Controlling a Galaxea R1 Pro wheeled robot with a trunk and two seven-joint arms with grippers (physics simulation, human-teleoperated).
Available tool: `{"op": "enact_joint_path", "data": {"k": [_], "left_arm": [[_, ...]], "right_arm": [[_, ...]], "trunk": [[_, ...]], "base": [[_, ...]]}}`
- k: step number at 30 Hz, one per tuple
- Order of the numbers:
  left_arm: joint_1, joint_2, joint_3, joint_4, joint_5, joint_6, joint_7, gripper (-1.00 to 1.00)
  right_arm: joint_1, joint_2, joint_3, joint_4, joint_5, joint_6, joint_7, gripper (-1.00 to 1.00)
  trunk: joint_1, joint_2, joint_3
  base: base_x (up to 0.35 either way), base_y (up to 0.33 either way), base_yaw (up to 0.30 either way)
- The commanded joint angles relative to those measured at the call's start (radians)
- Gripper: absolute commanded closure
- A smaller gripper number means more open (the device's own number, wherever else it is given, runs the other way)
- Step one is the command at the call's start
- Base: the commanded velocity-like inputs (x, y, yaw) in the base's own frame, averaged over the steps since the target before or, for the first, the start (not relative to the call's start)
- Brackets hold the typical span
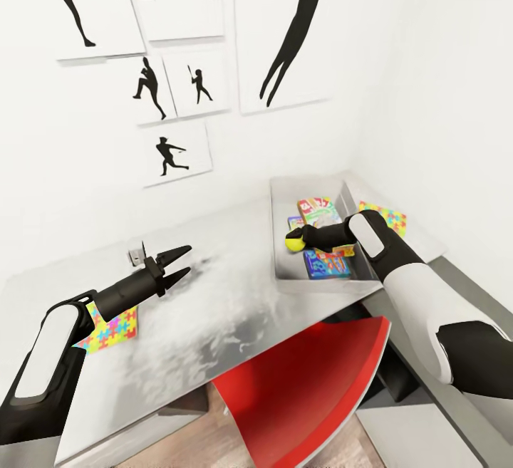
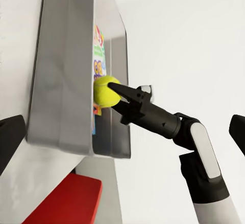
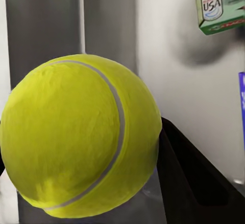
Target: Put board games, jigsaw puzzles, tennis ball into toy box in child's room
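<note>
Holding tennis ball point(image 1: 293, 243) in right gripper point(image 1: 298, 241), toy box point(image 1: 283, 268) beneath. Next: release. Left gripper point(image 1: 179, 261) wide, empty.

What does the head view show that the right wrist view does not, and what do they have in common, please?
Head view alone: the left hand open above the table, a jigsaw puzzle beside the left arm, another beyond the toy box, the red chair, and wall pictures. Right wrist view alone: the ball's white seam and a "USA" label on a box. Both: the tennis ball held by the right hand over the toy box, with board games inside.
</note>
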Motion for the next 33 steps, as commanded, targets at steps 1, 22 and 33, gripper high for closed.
{"op": "enact_joint_path", "data": {"k": [1,22,33], "left_arm": [[-0.001,0.0,0.001,0.0,-0.006,0.005,-0.006,-1.0],[0.0,0.0,0.002,0.0,-0.005,0.005,-0.007,-1.0],[0.0,0.0,0.002,0.0,-0.005,0.005,-0.007,-1.0]], "right_arm": [[-0.001,-0.001,0.004,0.0,0.007,0.002,0.008,1.0],[-0.001,-0.001,0.004,0.0,0.008,0.001,0.008,1.0],[-0.001,-0.001,0.004,0.0,0.008,0.001,0.008,1.0]], "trunk": [[0.0,-0.002,-0.003],[0.0,-0.002,-0.038],[0.0,-0.002,-0.056]], "base": [[0.0,0.0,0.0],[0.0,0.0,0.0],[0.0,0.0,0.0]]}}
